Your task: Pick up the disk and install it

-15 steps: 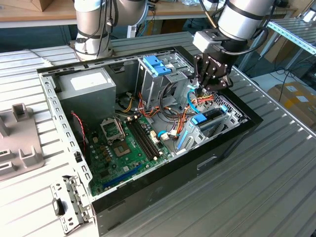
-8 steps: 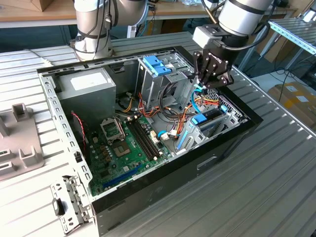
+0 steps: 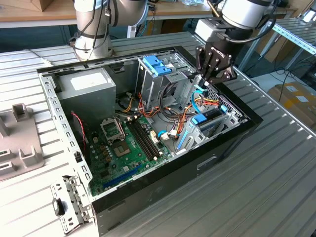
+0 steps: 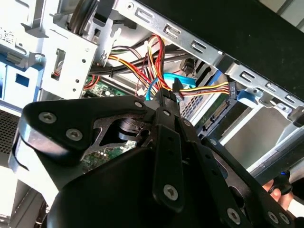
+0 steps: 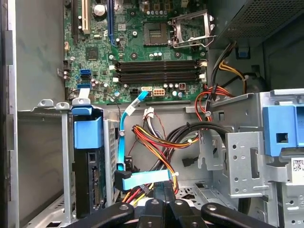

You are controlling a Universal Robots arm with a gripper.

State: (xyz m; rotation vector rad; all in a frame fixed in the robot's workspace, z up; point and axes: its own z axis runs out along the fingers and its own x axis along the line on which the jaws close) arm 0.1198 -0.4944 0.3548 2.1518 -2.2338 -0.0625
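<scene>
The disk (image 3: pixel 211 117) stands on edge in a bay at the open computer case's end on the exterior view's right, its blue tab (image 5: pixel 88 132) on top. In the first wrist view the disk (image 5: pixel 88 175) shows dark in its metal slot, and in the second wrist view the disk (image 4: pixel 219 112) shows its connector edge. My gripper (image 3: pixel 201 85) hangs over the gap between that bay and the tall drive cage, apart from the disk. Its fingers are pressed together in both wrist views, gripper (image 4: pixel 165 95) (image 5: pixel 164 202), right beside a light-blue cable's plug (image 5: pixel 124 180). I cannot tell whether it pinches the plug.
The case (image 3: pixel 173 173) lies open on a slatted metal table. Inside are a green motherboard (image 3: pixel 128 143), a grey power-supply box (image 3: pixel 89 84), a metal cage with blue handles (image 3: pixel 158 64) and loose red, yellow and orange wires (image 5: pixel 156 142). A grey moulded part (image 3: pixel 15 133) lies at the exterior view's left.
</scene>
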